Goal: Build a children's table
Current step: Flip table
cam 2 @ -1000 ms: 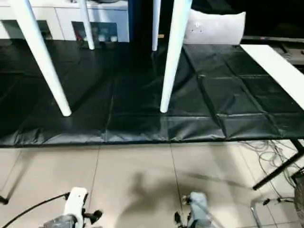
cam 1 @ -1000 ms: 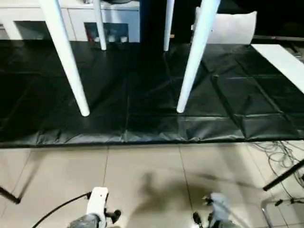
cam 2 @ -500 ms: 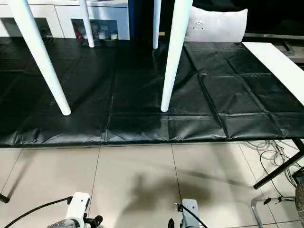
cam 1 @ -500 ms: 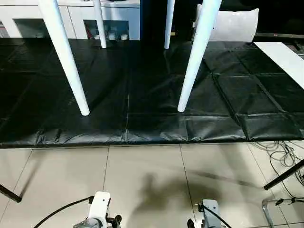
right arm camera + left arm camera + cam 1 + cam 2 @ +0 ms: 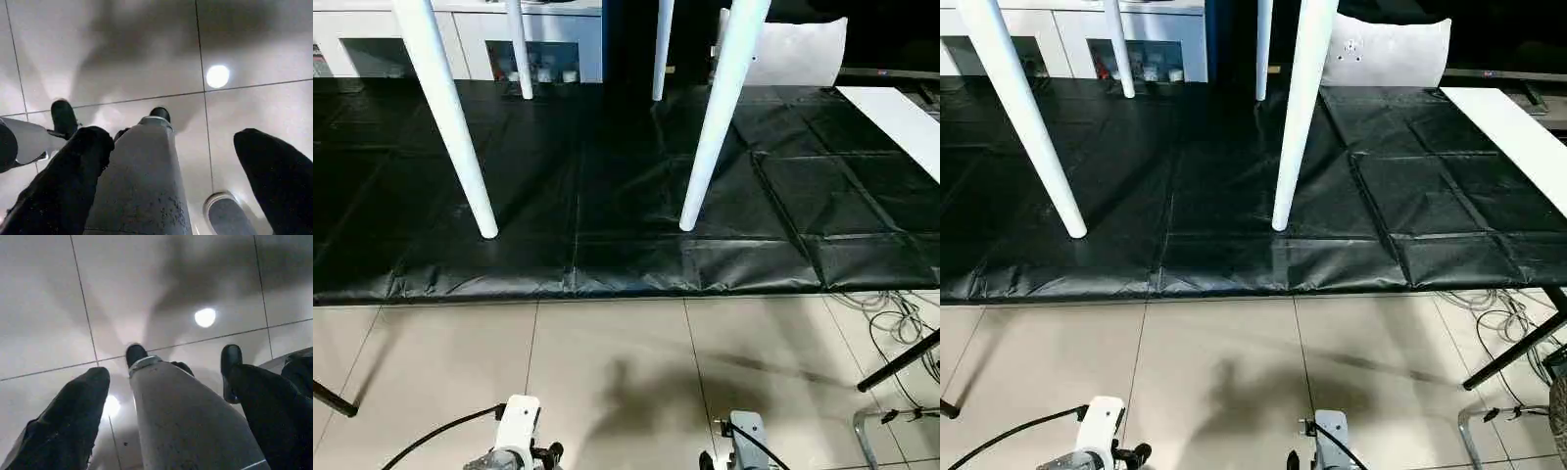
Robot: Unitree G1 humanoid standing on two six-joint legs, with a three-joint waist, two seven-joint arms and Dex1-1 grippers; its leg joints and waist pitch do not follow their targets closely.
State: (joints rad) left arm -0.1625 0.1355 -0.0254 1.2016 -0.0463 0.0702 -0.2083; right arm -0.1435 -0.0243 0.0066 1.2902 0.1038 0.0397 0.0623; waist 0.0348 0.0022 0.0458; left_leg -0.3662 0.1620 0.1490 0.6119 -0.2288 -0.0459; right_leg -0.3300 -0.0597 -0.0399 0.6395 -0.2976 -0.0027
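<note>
Standing on a black quilted mat (image 5: 607,196), the children's table (image 5: 445,108) rose out of the head camera's view, so that four white tapered legs were all that showed of it: the near left leg (image 5: 450,122) and near right leg (image 5: 715,117) had their tips on the mat close to its front edge, and the two far legs (image 5: 519,54) stood near the back. The mat covered a work table on a floor of pale glossy tiles (image 5: 607,382), which mirrored ceiling lamps in the wrist views. Behind it stood a white cabinet (image 5: 543,44) with small items on its shelf, a white panel (image 5: 788,49) and, at the right, a white board (image 5: 896,117); cables (image 5: 896,318) lay by a black stand leg (image 5: 896,362). No writing could be read anywhere. The left gripper (image 5: 166,382) and the right gripper (image 5: 173,156) both hung over the tiles, fingers spread wide and holding nothing, well short of the table. Compared with a second earlier the view had steadied, the forearms sat a little lower at the bottom edge, and the table had kept its place
</note>
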